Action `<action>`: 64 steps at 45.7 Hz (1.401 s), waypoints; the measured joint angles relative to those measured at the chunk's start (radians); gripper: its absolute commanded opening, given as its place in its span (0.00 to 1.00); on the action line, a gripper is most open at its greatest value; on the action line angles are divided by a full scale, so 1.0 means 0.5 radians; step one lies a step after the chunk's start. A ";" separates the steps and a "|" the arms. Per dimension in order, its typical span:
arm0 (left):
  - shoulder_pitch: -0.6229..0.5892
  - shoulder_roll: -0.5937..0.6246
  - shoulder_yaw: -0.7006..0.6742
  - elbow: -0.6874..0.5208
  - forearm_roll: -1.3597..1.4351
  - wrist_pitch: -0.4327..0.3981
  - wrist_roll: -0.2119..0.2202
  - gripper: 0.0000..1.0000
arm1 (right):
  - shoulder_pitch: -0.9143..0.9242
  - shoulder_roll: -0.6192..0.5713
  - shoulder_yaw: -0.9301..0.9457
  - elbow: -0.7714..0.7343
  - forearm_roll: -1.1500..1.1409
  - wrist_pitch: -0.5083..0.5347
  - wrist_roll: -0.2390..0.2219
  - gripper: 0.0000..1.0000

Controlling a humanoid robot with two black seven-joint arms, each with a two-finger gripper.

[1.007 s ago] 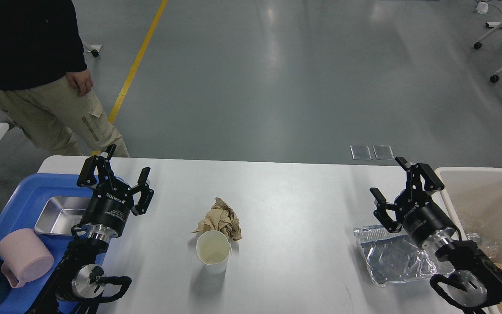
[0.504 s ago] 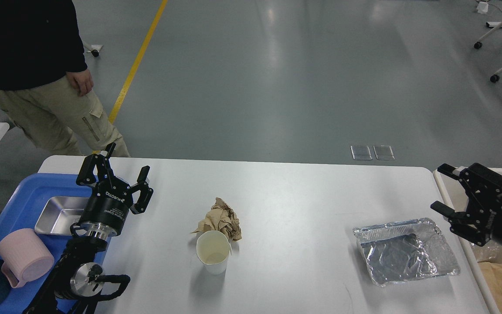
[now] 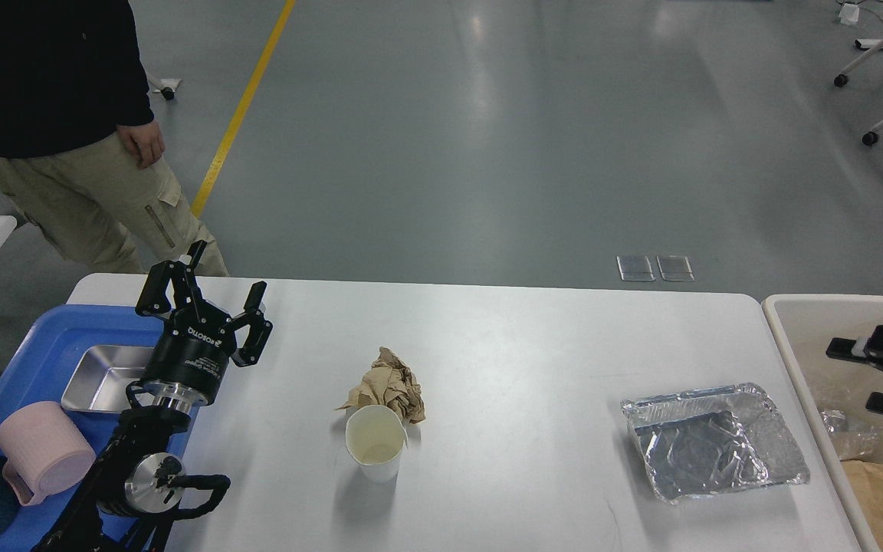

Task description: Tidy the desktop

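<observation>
The right hand (image 3: 863, 376) is cut off over the bin (image 3: 809, 307), fingers apart, empty; the left hand (image 3: 215, 295) gapes empty above the counter (image 3: 533, 345).

On the white desktop (image 3: 518, 360) a crumpled brown paper (image 3: 388, 392) touches a white paper cup (image 3: 374, 442) near the middle, and a foil tray (image 3: 713, 439) lies to the right. The left gripper (image 3: 215, 295) stands with fingers spread beside the blue tray (image 3: 50, 345). The right gripper (image 3: 863, 376) hovers over the beige bin (image 3: 809, 307), fingers apart.
</observation>
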 measured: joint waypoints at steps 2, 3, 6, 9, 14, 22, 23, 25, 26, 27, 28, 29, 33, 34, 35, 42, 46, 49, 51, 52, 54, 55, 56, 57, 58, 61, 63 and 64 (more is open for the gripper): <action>-0.005 0.000 0.010 0.000 0.000 -0.002 0.000 0.97 | -0.029 -0.049 -0.001 0.005 -0.060 0.000 0.000 1.00; -0.007 0.000 0.013 0.000 0.000 -0.003 0.000 0.97 | -0.043 -0.074 -0.001 0.007 -0.097 -0.002 -0.002 1.00; -0.011 0.000 0.023 0.000 0.000 -0.005 0.000 0.97 | -0.075 -0.116 -0.003 0.008 -0.180 -0.022 -0.024 1.00; -0.017 0.000 0.028 0.000 0.000 -0.006 0.000 0.97 | -0.088 -0.131 -0.003 0.007 -0.221 -0.051 -0.078 1.00; -0.020 -0.001 0.030 0.000 0.000 -0.011 0.000 0.97 | -0.109 -0.137 -0.013 0.005 -0.242 -0.153 -0.255 1.00; -0.020 -0.003 0.030 0.000 0.000 -0.029 0.000 0.97 | -0.132 -0.138 -0.065 0.005 -0.244 -0.308 -0.485 1.00; -0.020 -0.003 0.030 0.000 0.000 -0.030 0.000 0.97 | -0.134 -0.137 -0.073 0.005 -0.244 -0.331 -0.506 1.00; -0.020 -0.003 0.031 0.000 0.000 -0.030 0.000 0.97 | -0.136 -0.137 -0.084 0.005 -0.243 -0.367 -0.540 1.00; -0.019 -0.003 0.031 0.000 0.000 -0.030 0.000 0.97 | -0.137 -0.137 -0.090 0.005 -0.243 -0.384 -0.557 1.00; -0.018 -0.003 0.031 0.000 0.000 -0.031 0.000 0.97 | -0.138 -0.136 -0.096 0.005 -0.243 -0.403 -0.577 1.00; -0.017 -0.003 0.031 0.000 0.000 -0.031 0.000 0.97 | -0.138 -0.135 -0.100 0.005 -0.242 -0.418 -0.594 1.00; -0.016 -0.003 0.031 0.001 0.000 -0.031 0.000 0.97 | -0.139 -0.135 -0.105 0.005 -0.242 -0.433 -0.611 1.00; -0.015 -0.001 0.031 0.003 0.000 -0.031 0.000 0.97 | -0.139 -0.132 -0.118 0.005 -0.235 -0.490 -0.690 1.00; -0.015 -0.001 0.031 0.003 0.000 -0.031 0.000 0.97 | -0.139 -0.131 -0.119 0.005 -0.232 -0.499 -0.705 1.00; -0.015 -0.001 0.031 0.003 0.000 -0.031 0.000 0.97 | -0.139 -0.130 -0.119 0.006 -0.229 -0.508 -0.720 1.00; -0.013 -0.002 0.030 0.004 0.000 -0.031 0.000 0.97 | -0.128 -0.122 -0.114 0.020 -0.215 -0.543 -0.798 1.00; -0.012 -0.002 0.031 0.007 0.000 -0.031 0.000 0.97 | -0.118 -0.110 -0.110 0.027 -0.210 -0.548 -0.830 1.00; -0.012 -0.002 0.031 0.009 0.000 -0.031 0.000 0.97 | -0.109 -0.098 -0.110 0.035 -0.191 -0.549 -0.844 1.00; -0.012 -0.002 0.030 0.010 0.000 -0.030 0.000 0.97 | -0.105 -0.093 -0.109 0.041 -0.174 -0.549 -0.847 1.00; -0.012 -0.002 0.030 0.011 0.000 -0.029 0.000 0.97 | -0.102 -0.091 -0.109 0.043 -0.165 -0.549 -0.848 1.00; -0.011 -0.003 0.031 0.012 0.000 -0.028 0.000 0.97 | -0.099 -0.090 -0.108 0.047 -0.155 -0.549 -0.849 1.00; -0.010 -0.003 0.030 0.012 0.000 -0.028 0.000 0.97 | -0.098 -0.090 -0.108 0.049 -0.151 -0.549 -0.849 1.00; -0.009 -0.003 0.030 0.012 0.000 -0.028 0.000 0.97 | -0.097 -0.089 -0.108 0.051 -0.149 -0.549 -0.849 1.00; -0.009 -0.003 0.031 0.013 0.001 -0.028 0.000 0.97 | -0.097 -0.089 -0.107 0.052 -0.147 -0.549 -0.848 1.00; -0.009 -0.003 0.030 0.014 0.002 -0.028 0.000 0.97 | -0.097 -0.089 -0.107 0.053 -0.147 -0.549 -0.845 1.00; -0.007 -0.003 0.033 0.015 0.002 -0.028 -0.002 0.97 | -0.096 -0.087 -0.105 0.058 -0.145 -0.548 -0.832 1.00; -0.006 -0.003 0.043 0.016 0.002 -0.028 -0.004 0.97 | -0.096 -0.071 -0.105 0.058 -0.145 -0.547 -0.823 1.00; -0.006 -0.003 0.047 0.017 0.002 -0.028 -0.004 0.97 | -0.096 -0.060 -0.105 0.058 -0.145 -0.547 -0.821 1.00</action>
